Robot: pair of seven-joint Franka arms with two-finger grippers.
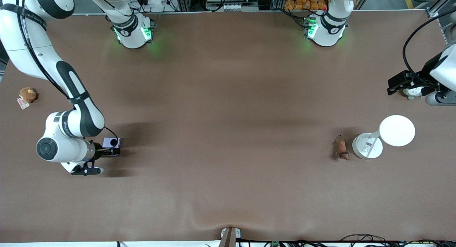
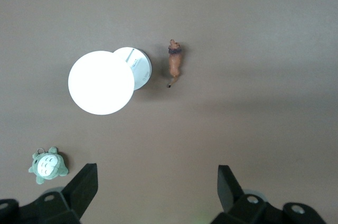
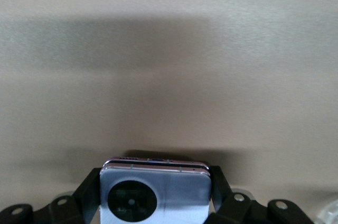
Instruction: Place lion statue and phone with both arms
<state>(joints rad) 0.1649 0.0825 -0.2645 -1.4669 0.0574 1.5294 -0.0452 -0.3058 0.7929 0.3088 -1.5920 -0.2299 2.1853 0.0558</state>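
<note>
The lion statue (image 1: 341, 148), a tiny reddish-brown figurine, lies on the brown table toward the left arm's end; it also shows in the left wrist view (image 2: 175, 63). My left gripper (image 1: 396, 85) hangs open and empty (image 2: 157, 187) high over the table edge, well apart from the statue. The lilac-pink phone (image 1: 112, 143) is toward the right arm's end. My right gripper (image 1: 108, 151) is shut on the phone (image 3: 156, 189), one finger (image 3: 91, 187) on each side of it, low at the table surface. One black lens faces the wrist camera.
A white round disc (image 1: 397, 130) on a white round base (image 1: 367, 145) stands right beside the statue. A grey-green plush (image 2: 47, 165) lies under the left hand. A round brown plush with a tag (image 1: 27, 94) lies at the table edge at the right arm's end.
</note>
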